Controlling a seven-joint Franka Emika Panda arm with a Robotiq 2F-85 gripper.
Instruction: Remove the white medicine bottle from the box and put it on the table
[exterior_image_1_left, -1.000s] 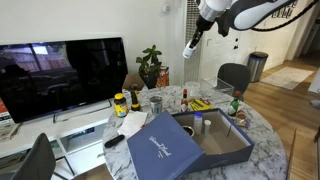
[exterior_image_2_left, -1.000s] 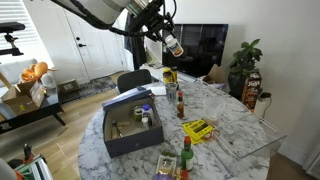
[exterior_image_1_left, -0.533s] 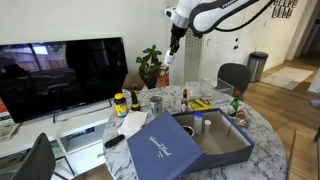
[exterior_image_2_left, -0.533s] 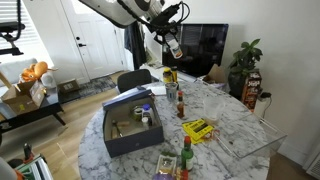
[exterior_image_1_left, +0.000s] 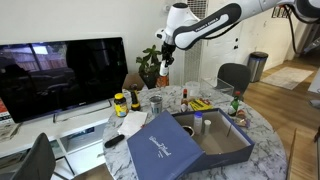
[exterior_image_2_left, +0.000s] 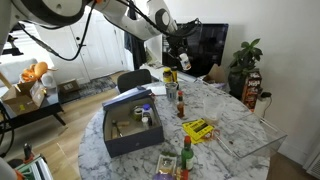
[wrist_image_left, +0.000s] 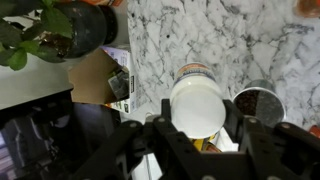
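Observation:
My gripper (wrist_image_left: 197, 120) is shut on the white medicine bottle (wrist_image_left: 197, 103), whose round white end fills the space between the fingers in the wrist view. In both exterior views the gripper (exterior_image_1_left: 163, 64) (exterior_image_2_left: 184, 60) hangs high above the far part of the marble table (exterior_image_1_left: 268, 150) (exterior_image_2_left: 232, 108), with the bottle (exterior_image_1_left: 164, 70) (exterior_image_2_left: 185, 63) in its fingers. The navy box (exterior_image_1_left: 215, 152) (exterior_image_2_left: 128, 140) lies open on the table, away from the gripper, lid (exterior_image_1_left: 160, 146) folded back. Small bottles (exterior_image_1_left: 197, 123) stand inside it.
Under the gripper stand a yellow-labelled jar (wrist_image_left: 194, 72) and a glass with dark contents (wrist_image_left: 258, 101). A potted plant (exterior_image_1_left: 150, 65) and a TV (exterior_image_1_left: 60, 75) stand behind the table. Sauce bottles (exterior_image_2_left: 181, 103), a yellow packet (exterior_image_2_left: 198, 129) and jars (exterior_image_1_left: 121, 104) crowd the tabletop.
The arm has carried the white bottle sideways and downward, away from above the box toward the far edge of the table near the plant. The box and other items have not moved.

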